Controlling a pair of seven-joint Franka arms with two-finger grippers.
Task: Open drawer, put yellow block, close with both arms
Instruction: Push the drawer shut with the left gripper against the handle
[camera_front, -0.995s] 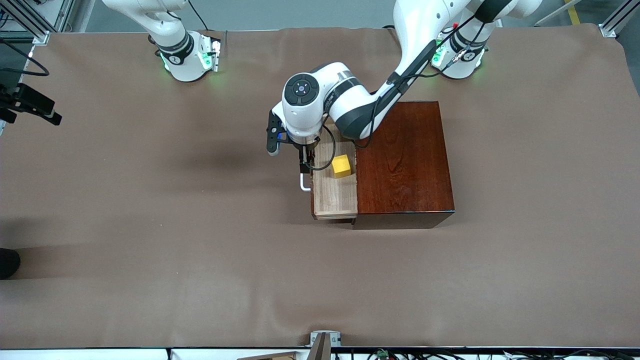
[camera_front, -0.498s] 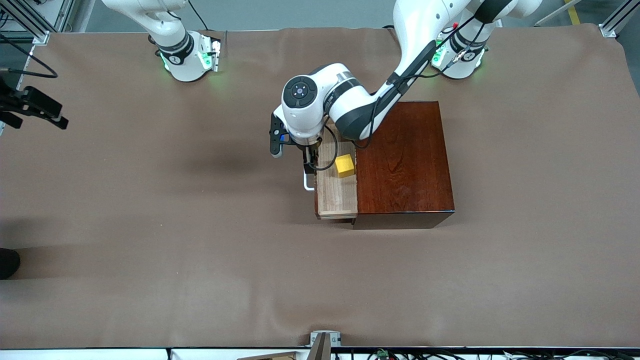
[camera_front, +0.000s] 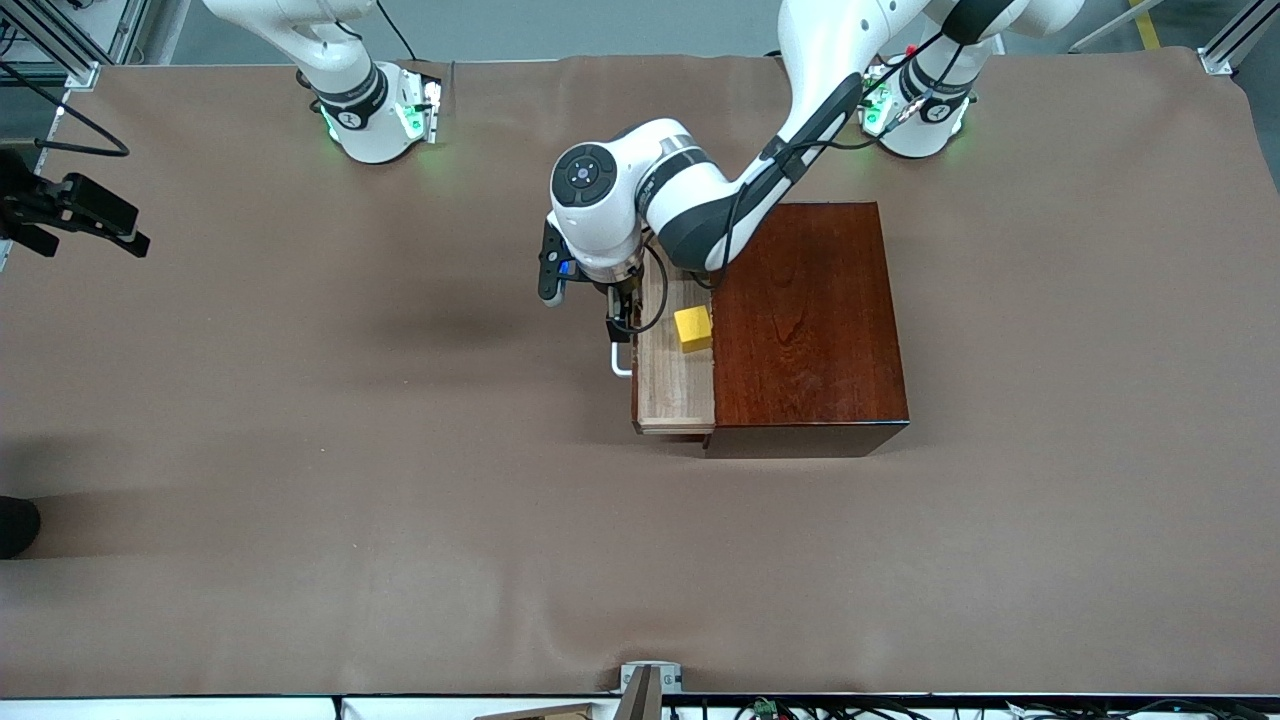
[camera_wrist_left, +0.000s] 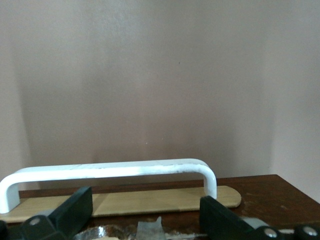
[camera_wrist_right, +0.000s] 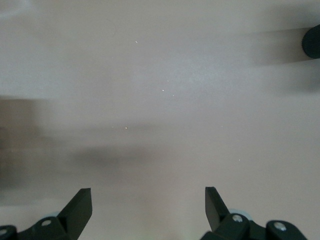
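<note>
With the yellow block (camera_front: 692, 328) lying in the part-open drawer (camera_front: 676, 385), we set our left gripper (camera_front: 620, 322), jaws apart, against the handle (camera_wrist_left: 107, 171) to push it shut, while our right gripper (camera_wrist_right: 147, 205) waits open-jawed above bare table.

Left gripper (camera_front: 619, 322) lowered, open; right gripper (camera_wrist_right: 148, 202) open.

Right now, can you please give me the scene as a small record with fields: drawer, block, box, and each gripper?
drawer: partly open, sticking out of the box toward the right arm's end of the table
handle: white, on the drawer front
block: yellow, lying in the drawer
box: dark wood, on the table
left gripper: open, at the drawer front by the handle, holding nothing
right gripper: open, empty, over bare table; this arm waits
</note>
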